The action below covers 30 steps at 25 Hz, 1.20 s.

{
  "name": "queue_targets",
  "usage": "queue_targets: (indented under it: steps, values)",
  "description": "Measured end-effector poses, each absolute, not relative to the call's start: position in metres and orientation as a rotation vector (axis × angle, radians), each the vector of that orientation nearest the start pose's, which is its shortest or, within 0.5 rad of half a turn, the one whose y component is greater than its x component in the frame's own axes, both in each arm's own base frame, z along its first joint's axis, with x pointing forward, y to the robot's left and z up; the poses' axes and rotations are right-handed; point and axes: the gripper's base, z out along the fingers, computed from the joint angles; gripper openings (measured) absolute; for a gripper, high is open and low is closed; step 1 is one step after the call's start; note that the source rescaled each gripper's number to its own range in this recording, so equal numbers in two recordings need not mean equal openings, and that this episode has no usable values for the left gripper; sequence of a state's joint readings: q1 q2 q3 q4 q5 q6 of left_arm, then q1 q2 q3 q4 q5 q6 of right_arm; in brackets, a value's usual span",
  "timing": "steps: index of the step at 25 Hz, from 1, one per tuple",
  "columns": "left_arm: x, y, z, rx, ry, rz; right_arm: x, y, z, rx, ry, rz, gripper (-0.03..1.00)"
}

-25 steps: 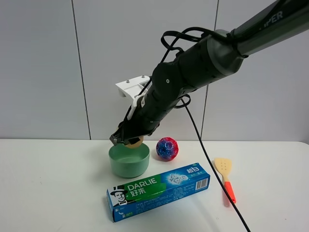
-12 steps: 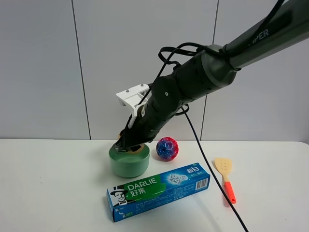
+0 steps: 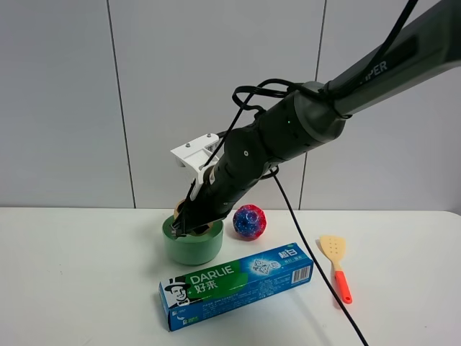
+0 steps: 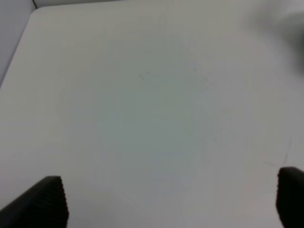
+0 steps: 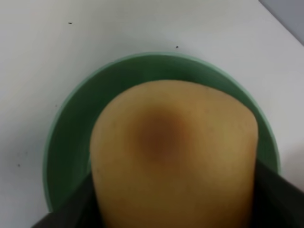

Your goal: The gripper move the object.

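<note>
Behind the toothpaste box (image 3: 236, 285) stands the green bowl (image 3: 191, 251) on the worktop (image 3: 72, 288). The right gripper (image 3: 187, 223), fingers clamped on the object (image 5: 173, 152), holds it at the bowl's rim. Step in hand: likely placement. Next: part the fingers, then lift straight clear

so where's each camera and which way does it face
Exterior high: high off the arms, facing table and wall; shows right arm, right gripper at bowl.
Left wrist: on left arm, looking down at table; left gripper tips show.
Right wrist: on right arm, looking down at fruit and bowl; fingers flank it.
Exterior and right wrist share the bowl.
</note>
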<state>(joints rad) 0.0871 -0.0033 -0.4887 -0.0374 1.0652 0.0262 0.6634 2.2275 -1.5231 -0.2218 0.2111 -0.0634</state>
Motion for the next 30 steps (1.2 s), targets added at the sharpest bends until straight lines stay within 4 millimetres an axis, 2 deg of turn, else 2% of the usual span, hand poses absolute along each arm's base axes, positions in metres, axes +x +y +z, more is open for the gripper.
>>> queue_targets:
  steps: [3,6,13,16,18,22,27,30]
  values:
    - [-0.004,-0.003,0.274,-0.061,2.055,0.025,0.383,0.293,0.128,-1.068,2.146,0.124,0.61]
    - [-0.004,-0.003,0.274,-0.061,2.055,0.025,0.384,0.293,0.130,-1.063,2.141,0.126,0.67]
    - [-0.004,-0.003,0.274,-0.061,2.055,0.025,0.384,0.293,0.131,-1.055,2.144,0.129,0.73]
    - [-0.004,-0.003,0.274,-0.061,2.055,0.025,0.383,0.292,0.141,-1.035,2.158,0.135,0.73]
    - [-0.004,-0.003,0.274,-0.061,2.055,0.025,0.381,0.290,0.162,-1.004,2.148,0.150,0.73]
    - [-0.004,-0.003,0.274,-0.061,2.055,0.025,0.366,0.279,0.237,-0.930,2.092,0.183,0.73]
    - [-0.004,-0.003,0.274,-0.061,2.055,0.025,0.325,0.245,0.333,-0.875,2.055,0.187,0.77]
    - [-0.004,-0.003,0.274,-0.061,2.055,0.025,0.300,0.218,0.363,-0.838,2.072,0.188,0.86]
